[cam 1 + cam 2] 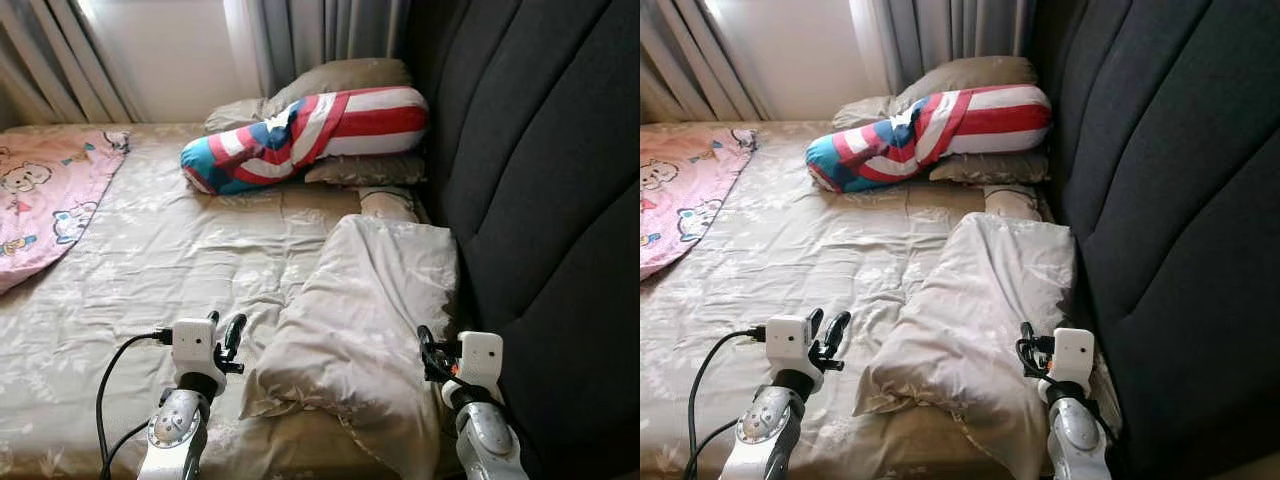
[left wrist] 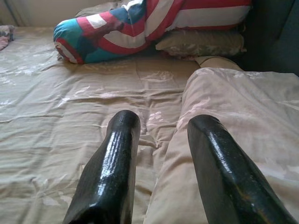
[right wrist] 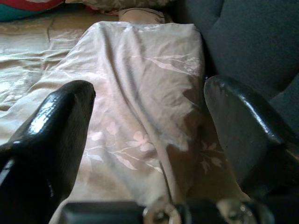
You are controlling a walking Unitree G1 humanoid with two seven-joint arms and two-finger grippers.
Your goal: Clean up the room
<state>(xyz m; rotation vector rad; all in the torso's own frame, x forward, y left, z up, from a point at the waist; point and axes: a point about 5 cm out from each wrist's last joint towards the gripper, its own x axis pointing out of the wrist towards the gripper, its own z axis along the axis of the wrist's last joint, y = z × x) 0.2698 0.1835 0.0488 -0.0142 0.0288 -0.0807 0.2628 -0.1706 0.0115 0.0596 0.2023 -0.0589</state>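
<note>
Both grippers, left and right, are hovering released beside the near, rumpled beige floral pillow lying against the dark padded headboard; tidying looks barely begun.

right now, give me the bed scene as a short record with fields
place: bed with beige sheet, dark padded headboard on the robot's right
nearest item: beige pillow, lying along the headboard
far end: red, white and blue striped cushion resting on stacked pillows
left side: pink cartoon blanket
left tool: open, at the near pillow's left edge
right tool: open, over the near pillow's right side
held: nothing
</note>
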